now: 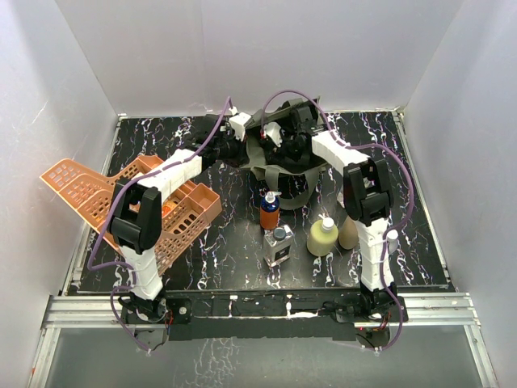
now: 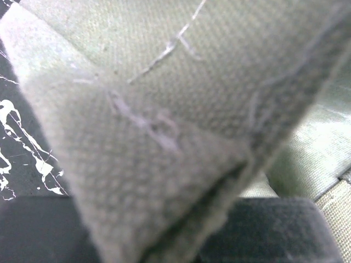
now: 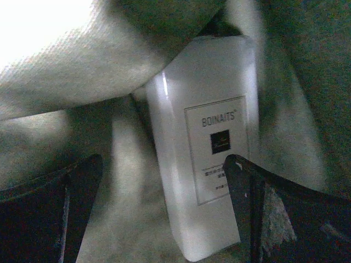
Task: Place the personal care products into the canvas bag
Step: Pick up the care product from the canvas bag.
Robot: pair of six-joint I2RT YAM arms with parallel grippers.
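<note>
At the left of the table, the orange lattice baskets lie partly under the left arm. What they hold cannot be made out.

Left gripper: jaws closed on a fold of the canvas bag. The olive weave fills the left wrist view, with the pinched edge running into the dark fingers at the bottom.

The canvas bag sits at the far centre of the table, slumped, with its mouth taken up by both wrists. Its strap handles trail toward the near side.

Bag contents: one white bottle lies on the fabric floor inside. Its long axis runs from the near edge of the right wrist view up and away from the camera, leaning slightly left. The printed label faces up. Its far end is hidden under a fold of canvas, so which end carries the cap cannot be told.

Right gripper: jaws stand wide, holding nothing. The white bottle lies between the fingers, close against the right one and well apart from the left one.

Standing upright on the table, near side of the bag:
- orange bottle with a blue top
- square clear bottle, just in front of the orange one
- yellow-green pump bottle
- tan bottle, partly hidden behind the right arm
</note>
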